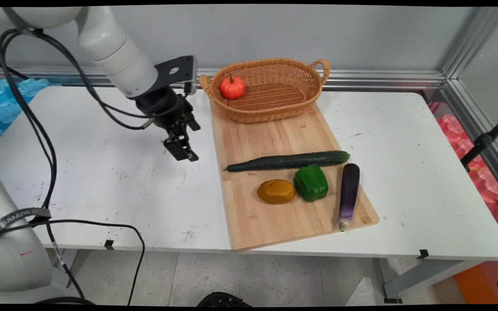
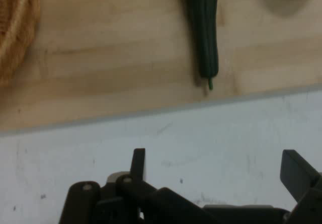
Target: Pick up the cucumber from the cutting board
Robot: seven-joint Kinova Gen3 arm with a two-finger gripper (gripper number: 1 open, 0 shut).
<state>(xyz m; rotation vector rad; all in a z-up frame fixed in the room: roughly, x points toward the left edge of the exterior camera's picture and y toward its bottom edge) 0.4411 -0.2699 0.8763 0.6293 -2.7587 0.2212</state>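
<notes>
A white worktop (image 1: 102,181), scuffed with dark specks, stands before a grey wall with an aluminium frame rail. On it lies a long wooden cutting board (image 1: 275,138). A woven basket (image 1: 283,101) sits on the board's far end and holds a small orange pumpkin (image 1: 232,87). Nearer lie a cucumber (image 1: 288,161), an eggplant (image 1: 349,194), a green pepper (image 1: 311,183) and an ochre rounded lump (image 1: 276,191), hard to identify. The gripper (image 1: 184,153) hangs over bare worktop just left of the board, fingers (image 2: 138,164) spread apart, empty. In the hand view basket and lump are cut off.
</notes>
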